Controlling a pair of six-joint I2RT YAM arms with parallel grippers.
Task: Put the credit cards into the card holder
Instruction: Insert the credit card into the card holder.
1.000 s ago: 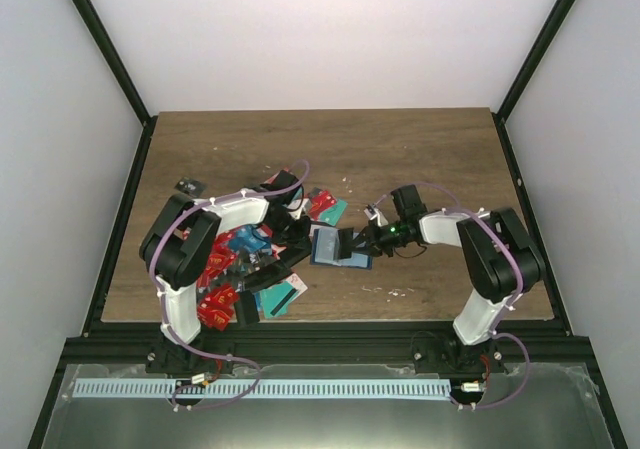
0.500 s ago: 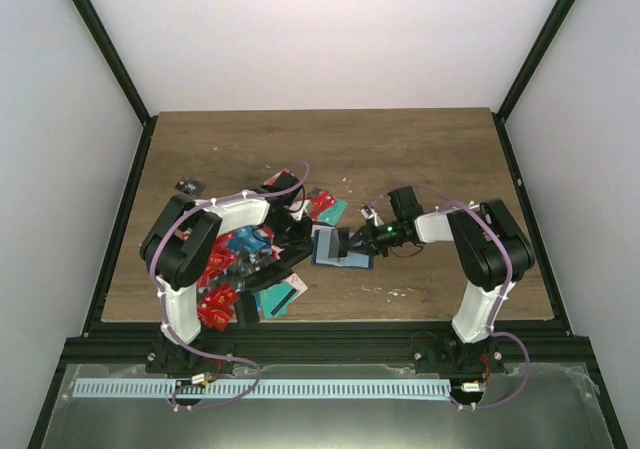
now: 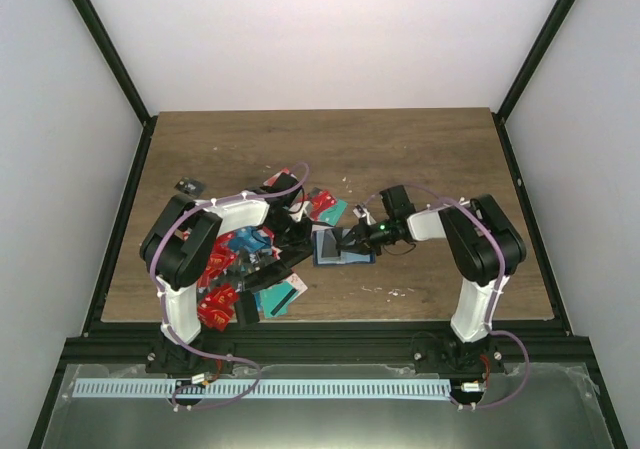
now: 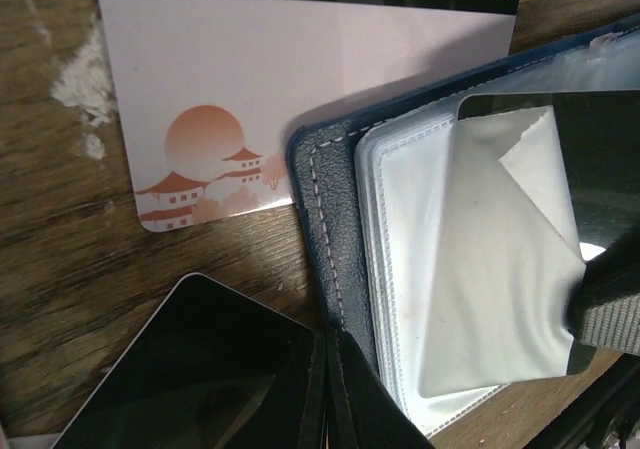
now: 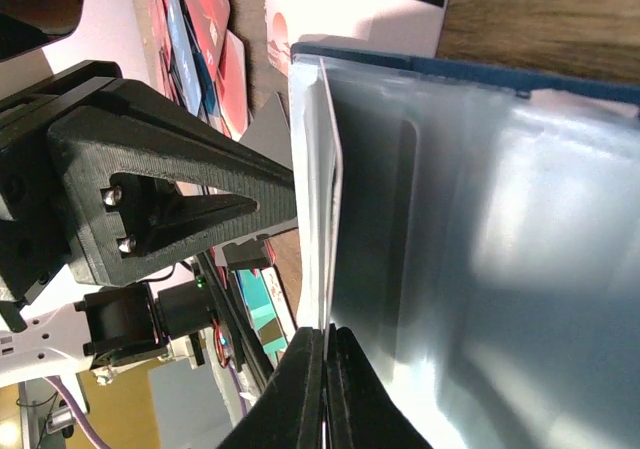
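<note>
The dark blue card holder (image 3: 340, 253) lies open on the table, its clear sleeves (image 4: 470, 269) showing. My left gripper (image 4: 330, 389) is shut on the holder's blue cover edge (image 4: 325, 219), seen from above at the holder's left side (image 3: 303, 241). My right gripper (image 5: 325, 389) is shut on a black card and holds it raised; from above it sits over the holder (image 3: 353, 240). A white and pink card (image 4: 300, 89) lies partly under the holder. A black card (image 4: 190, 369) lies beside my left fingers. Red cards (image 3: 215, 304) are piled at the left.
Teal cards (image 3: 285, 297) lie near the front edge. Red and teal cards (image 3: 328, 207) lie behind the holder. A small black item (image 3: 187, 185) sits at the far left. Black frame posts edge the table. The left gripper's body (image 5: 150, 199) is close beside the right one.
The right arm has reached further left, its gripper now over the holder. The left arm has stayed put at the holder's left edge.
</note>
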